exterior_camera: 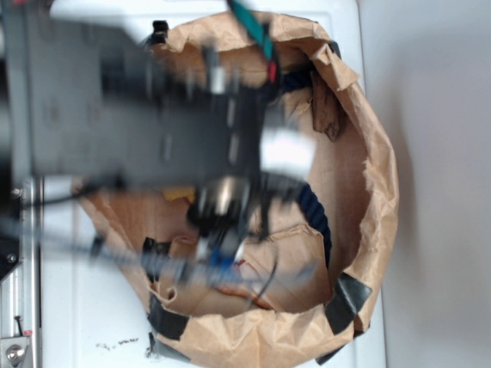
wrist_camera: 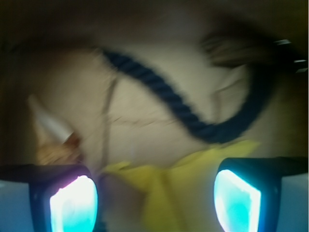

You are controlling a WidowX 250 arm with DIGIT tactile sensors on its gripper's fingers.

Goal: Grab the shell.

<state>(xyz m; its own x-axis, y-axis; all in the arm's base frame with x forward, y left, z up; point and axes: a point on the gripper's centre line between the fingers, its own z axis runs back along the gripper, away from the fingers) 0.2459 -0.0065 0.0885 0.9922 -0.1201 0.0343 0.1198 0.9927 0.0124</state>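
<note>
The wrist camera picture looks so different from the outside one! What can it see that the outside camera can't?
Only the wrist view shows the gripper with its glowing fingers spread wide apart, and the shell at the left, blurry but with a pale pointed part.

Only the exterior view shows the whole crumpled paper bag, the black tape on its rim, the white table, the dark wood piece and the robot arm blocking the middle.

Both show the blue rope and something yellow on the brown paper.
</note>
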